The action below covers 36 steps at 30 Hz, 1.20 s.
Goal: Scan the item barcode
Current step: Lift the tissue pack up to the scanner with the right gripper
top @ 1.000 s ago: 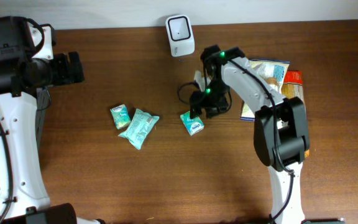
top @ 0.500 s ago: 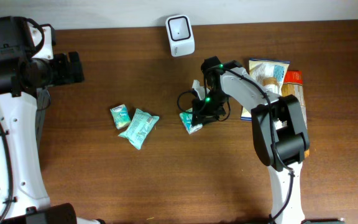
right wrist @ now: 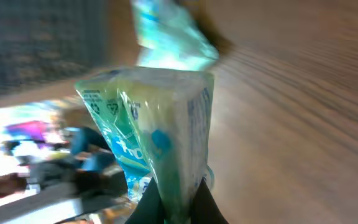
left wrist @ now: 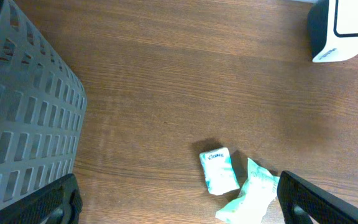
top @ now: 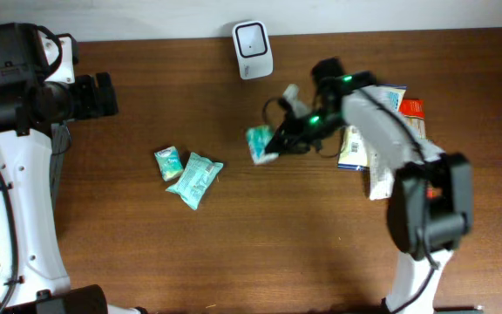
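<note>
Right gripper: fingers are clamped shut on one end of a teal tissue pack. The pack is held near the white barcode scanner, not touching it. Left gripper: fingers are spread wide, nothing is gripped.

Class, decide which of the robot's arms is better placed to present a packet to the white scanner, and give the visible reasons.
Right. The right gripper is shut on a tissue packet and sits close to the scanner. The left gripper is open, holds nothing, and is far off to the left.
</note>
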{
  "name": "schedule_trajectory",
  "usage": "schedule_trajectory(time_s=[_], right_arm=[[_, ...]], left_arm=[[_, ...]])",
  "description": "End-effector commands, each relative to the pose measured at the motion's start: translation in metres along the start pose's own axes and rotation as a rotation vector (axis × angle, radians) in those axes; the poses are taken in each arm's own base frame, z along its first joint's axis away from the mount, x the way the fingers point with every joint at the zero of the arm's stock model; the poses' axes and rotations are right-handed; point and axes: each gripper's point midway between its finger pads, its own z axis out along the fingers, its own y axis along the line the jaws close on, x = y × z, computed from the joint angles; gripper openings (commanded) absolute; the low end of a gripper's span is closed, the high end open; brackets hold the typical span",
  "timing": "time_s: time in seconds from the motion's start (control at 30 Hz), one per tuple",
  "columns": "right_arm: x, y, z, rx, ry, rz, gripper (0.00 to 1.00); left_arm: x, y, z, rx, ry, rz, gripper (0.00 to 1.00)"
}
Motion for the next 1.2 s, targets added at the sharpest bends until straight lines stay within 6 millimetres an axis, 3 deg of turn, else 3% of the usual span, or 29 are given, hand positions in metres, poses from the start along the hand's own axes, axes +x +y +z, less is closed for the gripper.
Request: schedule_trajectory(time_s=[0.0, 0.2, 0.53, 0.6, 0.73, 0.77, 0.83, 0.87, 0.93, 1.07, 1.1, 1.17], right_arm=[[-0.003, 0.05, -0.035, -0.299, -0.05, 0.0, 0.04], [-0.005, 0.088, -0.064, -0.583, -0.065, -0.002, 0.04], [-0.005, 0.087, -0.064, -0.58, -0.059, 0.017, 0.04], [-0.005, 0.07, -0.05, -0.45, -0.059, 0.018, 0.04], [0.005, 0.019, -0.005, -0.027, -0.002, 0.004, 0.04], [0.007, 0.002, 0.001, 0.12, 0.006, 0.041, 0.04], [0.005, -0.012, -0.003, 0.321, -0.005, 0.052, 0.04], [-0.002, -0.012, -0.018, 0.492, -0.035, 0.032, 0.04], [-0.024, 0.007, -0.061, 0.752, -0.164, -0.035, 0.04], [-0.084, 0.066, -0.13, 1.08, -0.547, -0.254, 0.04], [-0.102, 0.079, -0.139, 1.148, -0.643, -0.322, 0.04], [-0.142, 0.092, -0.138, 1.236, -0.773, -0.443, 0.04]], left_arm=[[-0.002, 0.001, -0.004, 0.003, -0.011, -0.007, 0.99], [-0.002, 0.001, -0.004, 0.004, -0.011, -0.006, 0.99], [-0.002, 0.001, -0.004, 0.003, -0.011, -0.007, 0.99], [-0.002, 0.001, -0.004, 0.003, -0.011, -0.007, 0.99], [-0.002, 0.001, -0.004, 0.003, -0.011, -0.007, 0.99], [-0.002, 0.001, -0.004, 0.003, -0.011, -0.007, 0.99], [-0.002, 0.001, -0.004, 0.003, -0.011, -0.007, 0.99], [-0.002, 0.001, -0.004, 0.003, -0.011, -0.007, 0.99], [-0.002, 0.001, -0.004, 0.003, -0.01, -0.007, 0.99], [-0.002, 0.001, -0.004, 0.003, -0.011, -0.007, 0.99], [-0.002, 0.001, -0.004, 0.003, -0.011, -0.006, 0.99], [-0.002, 0.001, -0.004, 0.004, -0.011, -0.006, 0.99]])
